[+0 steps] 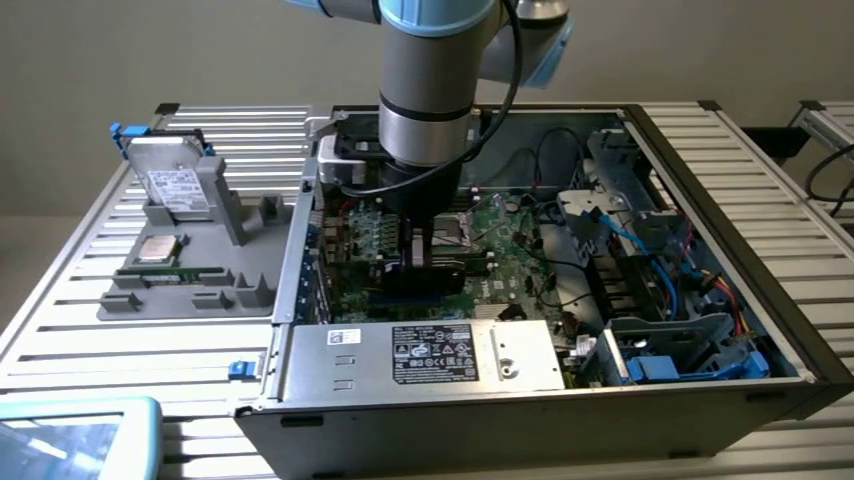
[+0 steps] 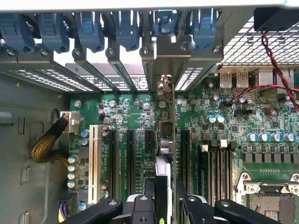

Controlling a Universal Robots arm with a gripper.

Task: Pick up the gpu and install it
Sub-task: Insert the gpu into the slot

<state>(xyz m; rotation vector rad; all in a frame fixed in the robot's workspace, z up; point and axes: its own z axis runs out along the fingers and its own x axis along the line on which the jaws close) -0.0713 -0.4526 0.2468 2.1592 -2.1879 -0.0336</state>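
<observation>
The gpu (image 1: 430,278) is a black card standing on edge low over the green motherboard (image 1: 514,235) inside the open computer case. My gripper (image 1: 424,245) is shut on its upper edge, reaching straight down from the arm. In the wrist view the gpu (image 2: 173,140) appears as a thin edge running between my fingertips (image 2: 150,191) toward the case's rear wall. Its metal bracket (image 2: 180,56) sits against the row of rear slot openings. The card lies in line between two long black expansion slots (image 2: 130,158). Whether its edge is seated in a slot is hidden.
A grey parts tray (image 1: 254,290) on the exterior view's left holds a metal drive (image 1: 180,185), a processor (image 1: 160,248) and a memory stick (image 1: 171,272). The power supply box (image 1: 427,355) fronts the case. Cables (image 1: 641,230) and blue drive bays crowd the right side. Blue clips (image 2: 88,28) line the rear wall.
</observation>
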